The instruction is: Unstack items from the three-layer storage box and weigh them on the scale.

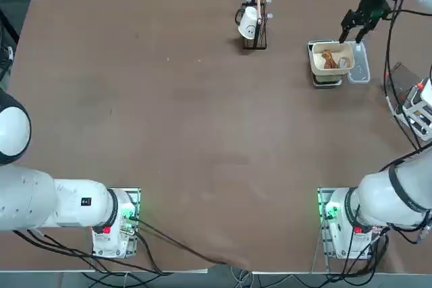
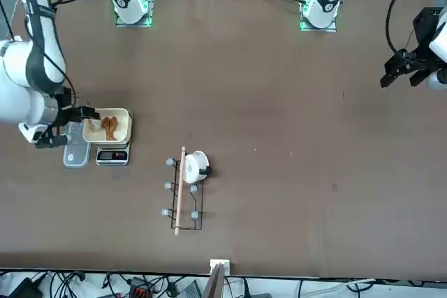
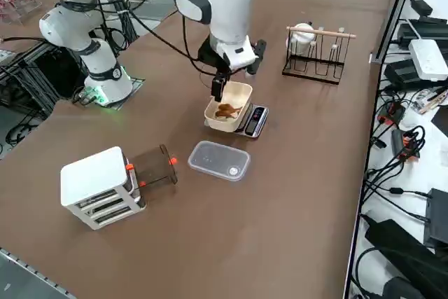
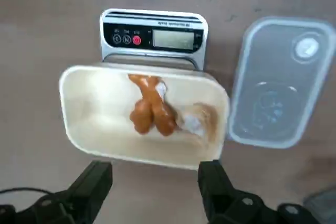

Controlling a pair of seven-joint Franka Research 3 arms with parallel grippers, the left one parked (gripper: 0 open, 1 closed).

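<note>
My right hand (image 4: 155, 182) hangs open just above the tray (image 4: 94, 129) on the scale (image 4: 153, 35), empty, because the brown item (image 4: 149, 111) lies in it for weighing.

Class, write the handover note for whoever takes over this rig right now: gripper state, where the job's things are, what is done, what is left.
Right gripper: open, empty, hovering just beside the cream tray, on its side away from the display.
Scale: carries the tray; the brown item and the white item lie in it.
Translucent plate: flat on the table beside the scale.
Storage box: apart from the scale, near the table's edge.
Done: both items are on the scale.
Left: read the display; whether the box holds more cannot be seen.
</note>
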